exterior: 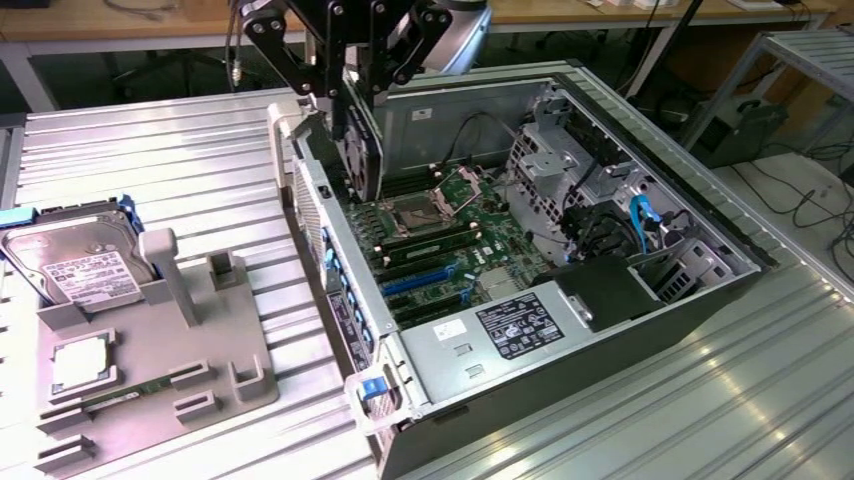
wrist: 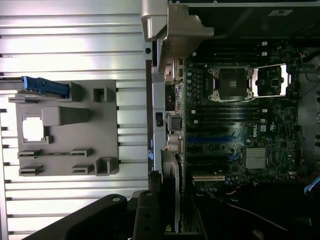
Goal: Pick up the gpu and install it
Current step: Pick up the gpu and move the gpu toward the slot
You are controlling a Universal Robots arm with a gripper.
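Note:
The gpu (exterior: 358, 140), a dark card with a round fan, hangs on edge with my gripper (exterior: 354, 85) shut on its upper part. It is held above the rear side of the open computer case (exterior: 641, 330), over the motherboard (exterior: 441, 240) and apart from it. In the wrist view the gpu (wrist: 172, 175) runs edge-on from between my black fingers (wrist: 145, 215), in line with the case's rear wall. The blue expansion slots (exterior: 420, 278) (wrist: 210, 141) lie on the board beside the card's edge.
A grey parts holder (exterior: 200, 390) (wrist: 107, 110) stands on the slatted metal table at the exterior view's left. It carries a silver hard drive (exterior: 80, 265), a processor (exterior: 80, 365) and a memory stick (exterior: 127, 393). Drive cages and cables (exterior: 627, 220) fill the case's far side.

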